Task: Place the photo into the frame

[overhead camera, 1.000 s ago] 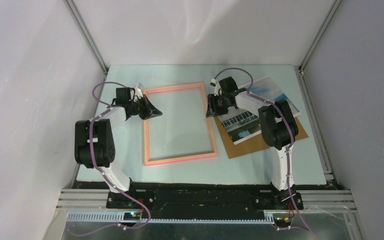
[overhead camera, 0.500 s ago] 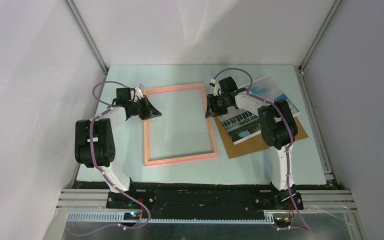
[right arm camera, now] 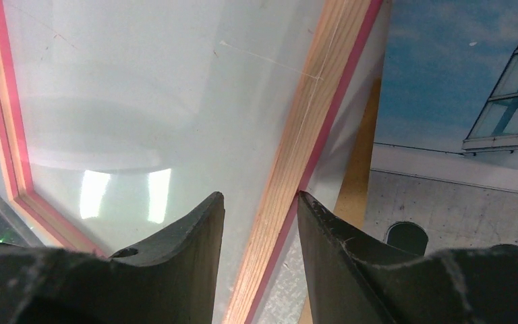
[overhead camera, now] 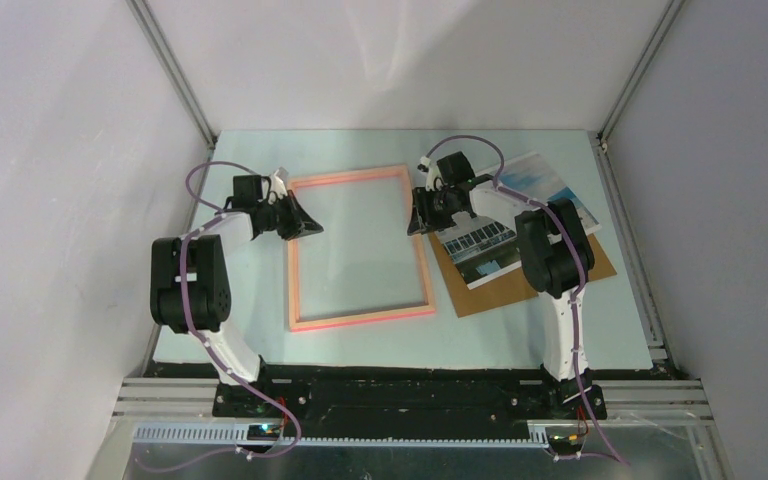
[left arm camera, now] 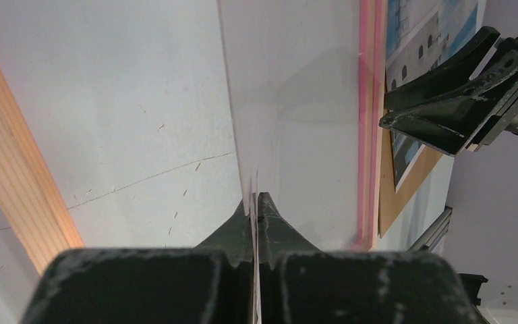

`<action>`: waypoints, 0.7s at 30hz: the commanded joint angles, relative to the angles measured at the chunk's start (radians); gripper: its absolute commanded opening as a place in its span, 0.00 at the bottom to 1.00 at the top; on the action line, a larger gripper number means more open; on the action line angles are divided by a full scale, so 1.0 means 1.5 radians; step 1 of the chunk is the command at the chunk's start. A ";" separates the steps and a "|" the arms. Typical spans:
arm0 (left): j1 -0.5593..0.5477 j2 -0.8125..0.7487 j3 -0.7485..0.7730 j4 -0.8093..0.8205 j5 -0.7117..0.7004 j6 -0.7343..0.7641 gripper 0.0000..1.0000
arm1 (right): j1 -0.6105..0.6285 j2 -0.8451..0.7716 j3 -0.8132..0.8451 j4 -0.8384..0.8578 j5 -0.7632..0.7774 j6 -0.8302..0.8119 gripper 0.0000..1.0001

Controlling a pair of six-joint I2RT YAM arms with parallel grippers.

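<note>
Since earlier, right gripper nudged slightly toward 9 o'clock; rest unchanged. left gripper sits at 10 o'clock corner of frame, fully closed, seemingly pinching clear pane by its edge. right gripper half-spread astride the 2 o'clock rail, not clamping. photo lies on backing board, 3 o'clock of frame, not inserted. Risk: thin pinch slips and pane drops; right fingers snag rail, shoving frame onto photo.

The white-and-black left arm sits bent elbow-high, its black left pincer clamped tight, tips pointing right, while the right arm angles its right pincer down, jaws partly apart.
</note>
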 commanded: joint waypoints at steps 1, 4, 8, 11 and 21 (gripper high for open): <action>0.004 0.007 0.028 0.001 -0.013 0.033 0.00 | -0.006 0.012 0.031 0.006 -0.025 0.012 0.48; 0.003 0.008 0.030 -0.001 -0.016 0.039 0.00 | -0.012 0.017 0.034 0.007 -0.034 0.018 0.48; 0.004 0.010 0.034 -0.004 -0.018 0.042 0.00 | -0.021 0.023 0.038 0.007 -0.049 0.025 0.46; 0.004 0.012 0.035 -0.005 -0.018 0.044 0.00 | -0.027 0.026 0.042 0.009 -0.063 0.031 0.45; 0.003 0.012 0.037 -0.007 -0.020 0.048 0.00 | -0.044 0.035 0.042 0.021 -0.094 0.046 0.42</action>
